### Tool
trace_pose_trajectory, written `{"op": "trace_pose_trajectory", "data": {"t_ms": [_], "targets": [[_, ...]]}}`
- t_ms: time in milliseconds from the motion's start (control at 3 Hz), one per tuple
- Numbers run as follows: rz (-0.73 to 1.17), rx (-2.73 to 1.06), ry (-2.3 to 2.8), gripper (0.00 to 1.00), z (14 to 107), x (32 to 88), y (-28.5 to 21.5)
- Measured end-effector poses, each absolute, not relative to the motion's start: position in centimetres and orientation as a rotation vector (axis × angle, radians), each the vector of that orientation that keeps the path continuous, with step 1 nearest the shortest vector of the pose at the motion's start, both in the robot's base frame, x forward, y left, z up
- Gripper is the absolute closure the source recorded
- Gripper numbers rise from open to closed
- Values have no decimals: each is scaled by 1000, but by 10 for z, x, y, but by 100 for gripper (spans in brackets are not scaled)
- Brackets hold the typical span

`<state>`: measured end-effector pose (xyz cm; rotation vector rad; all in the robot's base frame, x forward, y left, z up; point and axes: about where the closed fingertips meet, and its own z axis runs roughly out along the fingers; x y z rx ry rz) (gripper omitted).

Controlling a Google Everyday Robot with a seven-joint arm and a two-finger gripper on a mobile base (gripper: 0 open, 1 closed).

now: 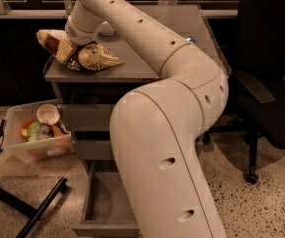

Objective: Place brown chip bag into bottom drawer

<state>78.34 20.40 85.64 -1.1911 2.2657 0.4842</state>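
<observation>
1. The tool point(68, 47) is held against the brown chip bag point(95, 58) on the desk point(132, 69), seemingly for grasping; its grip cannot be told.
2. The bottom drawer point(107, 228), well below the tool, is left open to receive the bag.

Light: dim, warm, from above cabinet top point(132, 67) | shadows: dark behind and under it | gripper point(66, 47): at its left edge, lit
</observation>
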Motion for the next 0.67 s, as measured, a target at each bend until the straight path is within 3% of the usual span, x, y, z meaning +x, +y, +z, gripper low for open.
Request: {"op": "trace_pose_trajectory", "data": {"t_ms": [667], "targets": [[474,-1185,2270,95,864,785,203]]}}
